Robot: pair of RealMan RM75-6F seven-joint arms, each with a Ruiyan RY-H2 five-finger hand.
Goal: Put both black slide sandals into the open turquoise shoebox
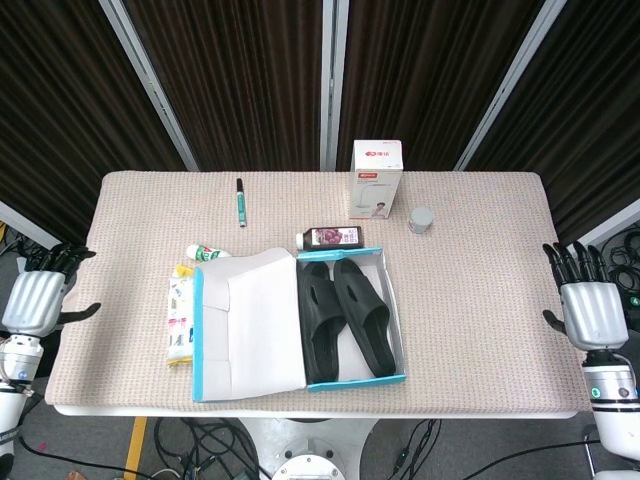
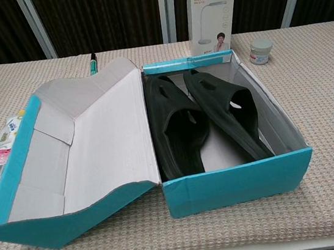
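Note:
Two black slide sandals lie side by side inside the open turquoise shoebox [image 1: 395, 330] [image 2: 242, 180], the left sandal [image 1: 320, 322] [image 2: 173, 127] and the right sandal [image 1: 363, 313] [image 2: 225, 110]. The box's lid [image 1: 250, 325] [image 2: 83, 142] is folded out to the left. My left hand [image 1: 35, 300] hangs off the table's left edge, fingers spread, holding nothing. Beyond the table's right edge, my right hand [image 1: 588, 308] is likewise spread and empty. Neither hand shows in the chest view.
A white product box [image 1: 377, 180] [image 2: 212, 11] stands behind the shoebox, a small jar [image 1: 421, 220] [image 2: 261, 51] to its right. A dark bottle [image 1: 330, 237], a marker pen [image 1: 240, 202] [image 2: 93, 62], and wipe packets [image 1: 180, 310] [image 2: 1, 153] lie to the left.

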